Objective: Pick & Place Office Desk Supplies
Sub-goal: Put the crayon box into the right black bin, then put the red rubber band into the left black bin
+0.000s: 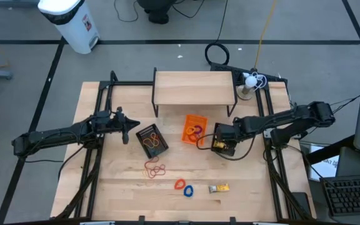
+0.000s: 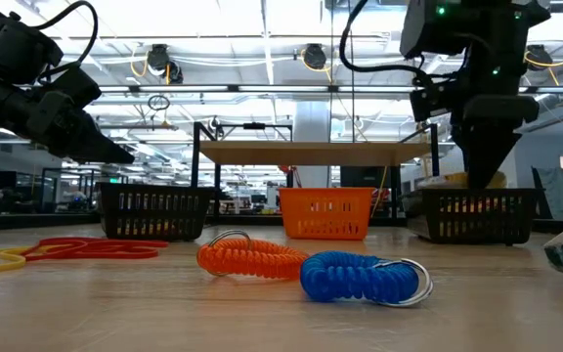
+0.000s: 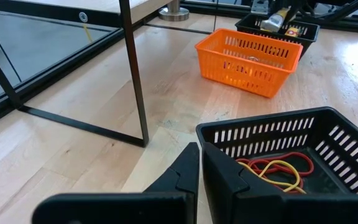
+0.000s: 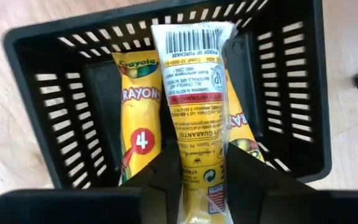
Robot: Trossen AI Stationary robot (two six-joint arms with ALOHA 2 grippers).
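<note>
1. Above the right black mesh bin point(image 1: 224, 139), the right claw point(image 4: 205, 167) holds a yellow crayon packet point(image 4: 202, 106) upright between its fingers, over two like packets already lying inside.
2. Step in hand, by judgement: placing this packet. The next move calls for parting the fingers so it drops in, then lifting clear of the bin wall.
3. Legible print: "Crayola", "Crayons" and "4" on a packet in the bin point(image 4: 139, 112); a barcode and "Proof of Purchase" on the held one.
4. Left claw point(image 3: 199, 163), fingers pressed together and empty, waits beside the left bin point(image 3: 291, 155) of rubber bands point(image 3: 278, 171).
5. Remaining on the tabletop point(image 1: 124, 194): red bands point(image 1: 154, 169), orange ring point(image 2: 252, 260), blue ring point(image 2: 360, 277), one packet point(image 1: 219, 187).
</note>
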